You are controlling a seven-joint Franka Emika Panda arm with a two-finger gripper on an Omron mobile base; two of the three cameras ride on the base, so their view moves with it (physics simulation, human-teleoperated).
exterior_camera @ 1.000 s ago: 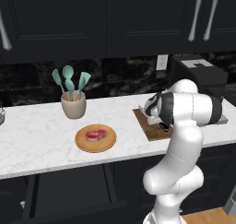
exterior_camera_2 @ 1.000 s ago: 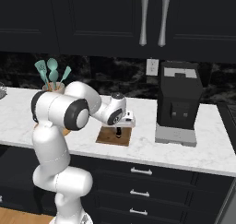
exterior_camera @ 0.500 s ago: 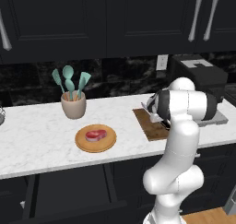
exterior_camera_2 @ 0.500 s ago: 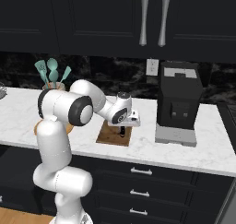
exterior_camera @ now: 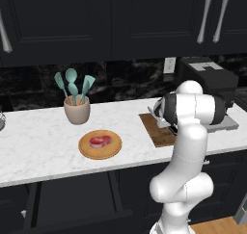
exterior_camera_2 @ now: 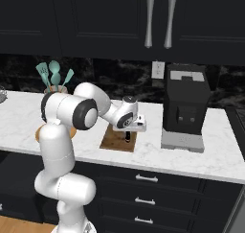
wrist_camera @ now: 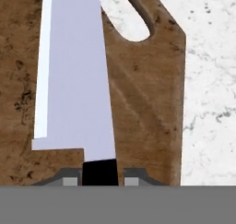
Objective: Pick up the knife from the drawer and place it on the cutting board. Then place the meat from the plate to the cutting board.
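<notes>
Dark cabinets back a white marble counter (exterior_camera: 38, 151), where the cutting board (exterior_camera_2: 115, 140) lies just left of the coffee machine (exterior_camera_2: 185, 107). Over this board hangs the gripper (exterior_camera_2: 127, 135), its jaws clamped on the black handle of the knife (wrist_camera: 76, 71). In the hand view the blade runs straight away from the fingers along the board's length, its tip towards the hole; whether the blade already rests on the wood cannot be judged from this angle. Release therefore turns on lowering straight down. On the plate (exterior_camera: 100, 145), well left of the board, sits the meat (exterior_camera: 100, 141).
</notes>
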